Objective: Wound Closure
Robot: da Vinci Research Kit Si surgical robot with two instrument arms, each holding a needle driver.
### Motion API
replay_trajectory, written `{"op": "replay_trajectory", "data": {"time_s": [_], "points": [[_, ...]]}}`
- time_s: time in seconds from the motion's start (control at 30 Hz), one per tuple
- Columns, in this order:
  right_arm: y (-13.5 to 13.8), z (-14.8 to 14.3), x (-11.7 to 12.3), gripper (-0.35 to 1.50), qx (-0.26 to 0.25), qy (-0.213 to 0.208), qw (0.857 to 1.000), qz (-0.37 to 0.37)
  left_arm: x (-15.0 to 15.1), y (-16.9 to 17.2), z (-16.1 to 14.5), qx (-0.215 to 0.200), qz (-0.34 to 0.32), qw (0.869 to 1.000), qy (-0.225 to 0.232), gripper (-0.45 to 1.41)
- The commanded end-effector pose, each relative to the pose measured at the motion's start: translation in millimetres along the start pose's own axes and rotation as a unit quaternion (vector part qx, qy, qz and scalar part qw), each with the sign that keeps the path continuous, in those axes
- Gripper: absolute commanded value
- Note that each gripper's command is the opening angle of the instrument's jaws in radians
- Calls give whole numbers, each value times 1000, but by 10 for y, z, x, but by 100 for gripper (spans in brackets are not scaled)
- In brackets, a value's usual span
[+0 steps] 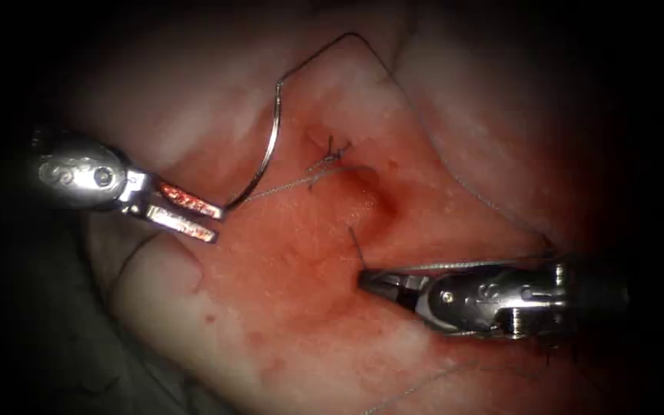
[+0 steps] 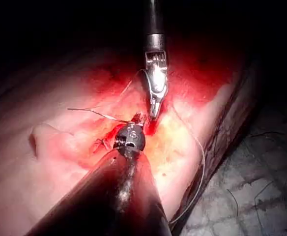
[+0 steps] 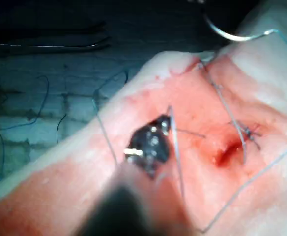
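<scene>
On the endoscope view my left claw (image 1: 203,217) sits at the left of the frame, its two jaws parted a little, and the curved needle (image 1: 270,150) meets it at the upper jaw. I cannot tell for sure whether the jaws pinch the needle's lower end or it merely lies against them. From there the needle arcs up toward the upper middle of the frame, clear above the tissue (image 1: 286,323), not in it. The thread (image 1: 363,42) leaves the needle's top end, loops across the top of the frame and runs down the right side toward my right tool.

My right claw (image 1: 364,278) comes in from the lower right, jaws closed to a point, touching the tissue just below the cut (image 1: 366,196). A short dark strand rises from its tip, and it looks to be gripping that thread end, though the contact is small. A pale strand runs along the top of its jaws.

A knot with short cut ends (image 1: 332,154) sits at the upper left edge of the cut, and a strand leads from it leftward toward the needle. Red fluid (image 1: 309,253) covers the tissue around the cut.

In the right wrist view, loose threads lie on the counter (image 3: 30,113) beside the tissue.
</scene>
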Motion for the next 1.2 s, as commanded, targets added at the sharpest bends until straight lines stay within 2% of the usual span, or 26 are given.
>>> {"op": "replay_trajectory", "data": {"time_s": [0.03,0.17,0.23,0.3,0.53,0.63,0.67,0.7,0.73,0.83,0.9,0.93,1.0,1.07,1.1,1.13,1.2], "points": [[-34,-8,-1,-35,19,1,1000,-3,-4,0,8,-1,-1,1000,0,-45],[-86,-34,15,-35,57,6,998,-12,-2,-2,10,1,-1,1000,0,-45],[-92,-38,18,-35,62,7,998,-13,-2,-2,10,1,-2,1000,0,-45],[-116,-56,32,-35,83,10,996,-15,-2,-2,9,1,-2,1000,0,-45],[-142,-86,45,-35,103,13,994,-18,-2,-2,9,0,-2,1000,1,-45],[-144,-96,47,-35,109,-5,994,-23,-1,-2,9,0,-2,1000,1,-45],[-141,-105,44,51,93,-16,994,-46,-1,-2,8,0,-2,1000,1,-45],[-138,-111,41,89,77,-24,995,-65,-1,-2,8,0,-2,1000,1,-45],[-130,-124,32,116,64,-52,993,-82,-1,-2,7,0,-2,1000,1,-45],[-107,-152,13,115,61,-91,989,-95,-1,-2,7,-1,-2,1000,1,-45],[-72,-183,-1,115,23,-130,986,-104,-1,-2,8,0,-2,1000,1,-45],[-72,-183,-1,115,23,-130,986,-104,-1,-2,8,0,-2,1000,1,-45],[-44,-206,-6,115,-13,-148,984,-101,-1,-2,9,0,-2,1000,1,-45],[-12,-226,-3,115,-49,-158,982,-93,-1,-2,9,1,-2,1000,0,-45],[12,-238,3,115,-72,-155,981,-87,-1,-2,11,1,-2,1000,0,-45],[12,-238,3,115,-72,-155,981,-87,-1,-2,11,1,-2,1000,0,-45],[36,-245,16,116,-104,-141,982,-66,-1,-2,15,3,-2,1000,-1,-45]]}}
